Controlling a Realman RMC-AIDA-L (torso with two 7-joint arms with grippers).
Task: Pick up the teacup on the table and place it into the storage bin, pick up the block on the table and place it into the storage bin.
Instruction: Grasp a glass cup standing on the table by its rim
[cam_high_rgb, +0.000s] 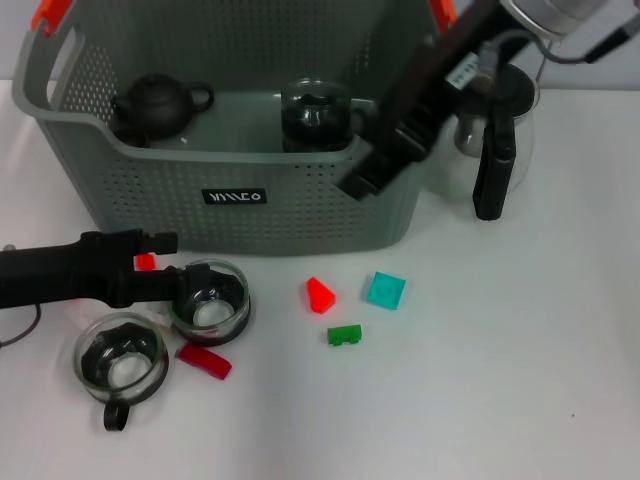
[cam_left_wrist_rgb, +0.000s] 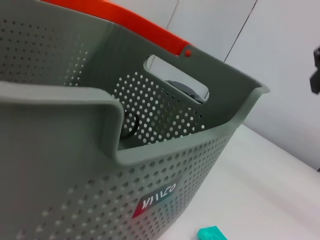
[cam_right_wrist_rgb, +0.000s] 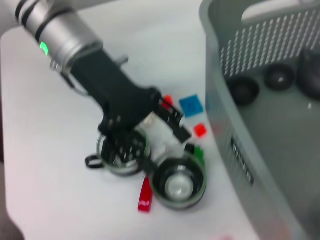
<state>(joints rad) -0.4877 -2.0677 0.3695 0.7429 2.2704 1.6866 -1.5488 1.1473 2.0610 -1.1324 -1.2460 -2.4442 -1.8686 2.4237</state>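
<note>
Across a plain white table (cam_high_rgb: 520, 380), with a pale wall seen behind it in the left wrist view, the scene is laid out from the robot's left. At the left edge the left gripper (cam_high_rgb: 165, 268) is held low over the surface, its black fingers spread, with one fingertip over the rim of a glass teacup (cam_high_rgb: 211, 302). A second glass teacup (cam_high_rgb: 122, 360) is found just in front of the arm, and a dark red block (cam_high_rgb: 204, 361) lies between and in front of the two cups. A small red piece (cam_high_rgb: 145, 262) is seen right beside the fingers. Directly behind this gripper the grey storage bin (cam_high_rgb: 250, 205) is placed; a dark teapot (cam_high_rgb: 155, 104) and a glass cup (cam_high_rgb: 315, 115) are held inside it. To the right of the left gripper, well apart from it, a red block (cam_high_rgb: 319, 296), a green block (cam_high_rgb: 344, 335) and a teal block (cam_high_rgb: 385, 290) are scattered in front of the bin. Above the bin's right front corner the right gripper (cam_high_rgb: 385, 165) is poised; whether its jaws are spread cannot be told. A glass pitcher with a black handle (cam_high_rgb: 497, 130) is stood beyond the bin's right side.
</note>
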